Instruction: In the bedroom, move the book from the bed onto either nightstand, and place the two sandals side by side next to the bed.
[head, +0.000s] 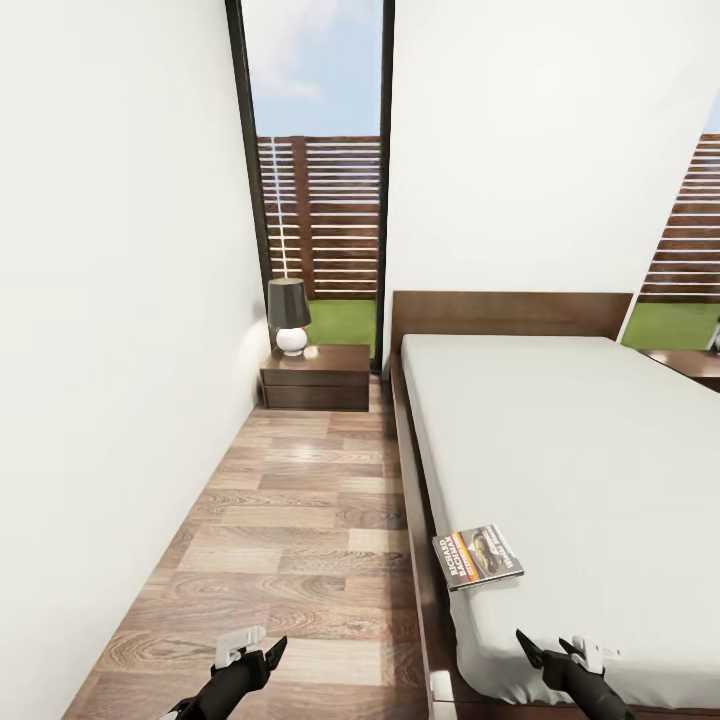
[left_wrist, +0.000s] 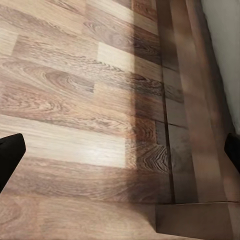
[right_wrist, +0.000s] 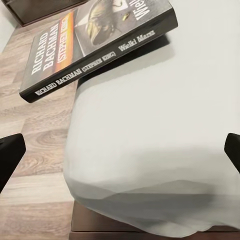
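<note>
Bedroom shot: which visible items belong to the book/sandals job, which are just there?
Job:
- book, at the mattress edge, overhanging it slightly
- bed
- nightstand, by the window
- right gripper, open, nearest the book
- left gripper, open, over the floor

Just there:
- table lamp on the nightstand
- window
- wood-plank floor

- one thin paperback book with orange stripe
- one off-white bed, dark wood frame
- two dark brown nightstands
- one black-shaded lamp
- two black end effectors
</note>
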